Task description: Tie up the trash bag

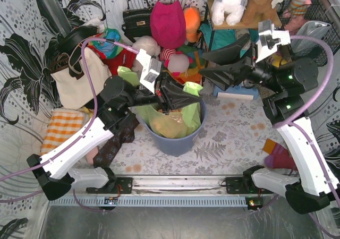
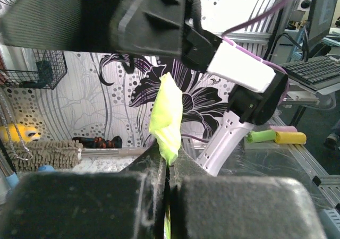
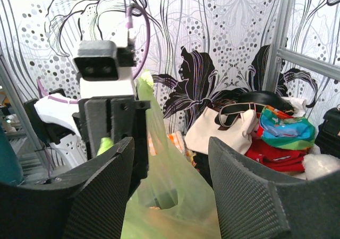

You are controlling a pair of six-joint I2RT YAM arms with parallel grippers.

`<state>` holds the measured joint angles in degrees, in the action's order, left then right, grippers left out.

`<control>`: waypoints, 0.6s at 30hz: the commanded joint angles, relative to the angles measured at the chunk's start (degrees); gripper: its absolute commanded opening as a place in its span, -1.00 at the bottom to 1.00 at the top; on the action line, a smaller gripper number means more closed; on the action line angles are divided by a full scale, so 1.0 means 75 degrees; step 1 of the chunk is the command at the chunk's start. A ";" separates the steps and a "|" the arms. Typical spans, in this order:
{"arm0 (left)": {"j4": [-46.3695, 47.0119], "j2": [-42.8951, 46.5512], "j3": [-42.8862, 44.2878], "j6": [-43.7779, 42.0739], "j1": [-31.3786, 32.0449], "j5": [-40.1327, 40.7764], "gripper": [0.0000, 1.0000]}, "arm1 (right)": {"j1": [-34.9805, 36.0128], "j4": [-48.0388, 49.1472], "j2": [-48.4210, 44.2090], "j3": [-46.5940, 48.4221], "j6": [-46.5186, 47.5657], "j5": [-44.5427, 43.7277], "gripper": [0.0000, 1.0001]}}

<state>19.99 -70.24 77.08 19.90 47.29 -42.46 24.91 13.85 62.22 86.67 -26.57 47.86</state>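
The left jaws are closed on a narrow strip of the trash bag [image 2: 166, 117], a lime-green tongue of plastic rising straight out from between them. The right jaws stand wide apart and hold nothing. The bag's slack upper part lies just beyond and below their tips, and the left jaws face them across it. The bag itself sits in the blue-grey bin [image 1: 175, 141] on the worktop [image 1: 234, 127], beneath both sets of jaws, its rim loose and spread. As I judge it, the tying has barely begun: one side is taken up, the opposite side is not yet gripped, and no crossing or knot shows.
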 commanded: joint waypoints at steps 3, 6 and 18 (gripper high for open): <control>0.0380 0.0469 -0.0458 -0.0325 0.0211 -0.0058 -0.92 | 0.0146 0.0739 0.0579 0.0453 -0.0690 -0.0044 0.17; 0.0237 0.0606 -0.0589 -0.0471 0.0285 -0.0149 -0.92 | 0.0534 0.0447 0.0933 0.0779 -0.0485 -0.0076 0.18; 0.0598 0.1279 -0.1617 -0.0737 0.0408 -0.0432 -0.93 | 0.2158 -0.1482 0.2853 0.2669 0.0787 -0.0385 0.38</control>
<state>20.88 -62.11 65.82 16.12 49.89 -44.38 39.11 6.90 79.53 101.62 -23.31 44.84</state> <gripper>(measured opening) 0.046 0.658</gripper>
